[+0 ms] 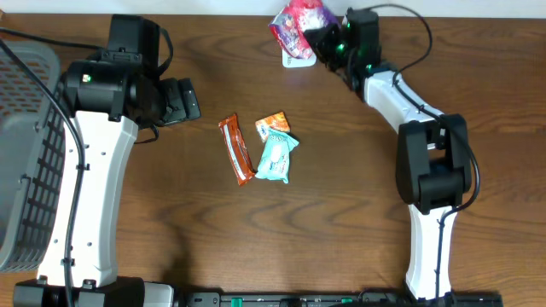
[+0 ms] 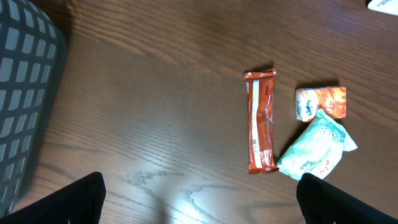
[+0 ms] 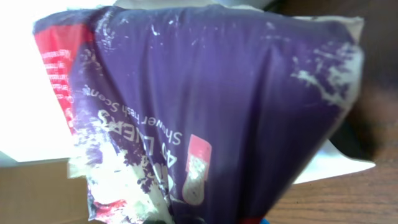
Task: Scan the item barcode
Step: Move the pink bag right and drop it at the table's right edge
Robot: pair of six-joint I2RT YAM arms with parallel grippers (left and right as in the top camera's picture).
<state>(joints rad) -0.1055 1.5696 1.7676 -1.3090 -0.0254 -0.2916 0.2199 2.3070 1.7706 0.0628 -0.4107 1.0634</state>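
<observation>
Purple packet point(image 3: 211, 112) fills your right wrist view: glossy film with a red panel along one side, white speckled print and upside-down white lettering. No barcode shows on the face turned to this camera. A white barcode scanner shows past its lower right corner, with brown tabletop point(image 3: 348, 202) beneath.

From overhead, you find the packet at the far edge of the tabletop, right of centre, at the tip of the right end effector point(image 1: 327, 41). That end effector is pinched narrow on the packet. The white barcode scanner lies just below the packet's lower edge. Whether the packet touches the scanner cannot be told.

Your left end effector point(image 1: 189, 101) hangs at the left of the tabletop, pointing right, jaws spread wide and holding nothing. In the left wrist view its dark fingers point(image 2: 68, 202) stand at the two lower corners with bare wood between them.

Three items lie near the middle of the tabletop, well apart from the packet:
- a red-brown bar point(image 1: 236, 150), lying lengthwise;
- an orange sachet point(image 1: 273, 124), just right of the bar's upper end;
- a teal pouch point(image 1: 277, 157), touching the sachet's lower edge.

A grey basket point(image 1: 21, 153) stands at the far left, beside the left arm.
</observation>
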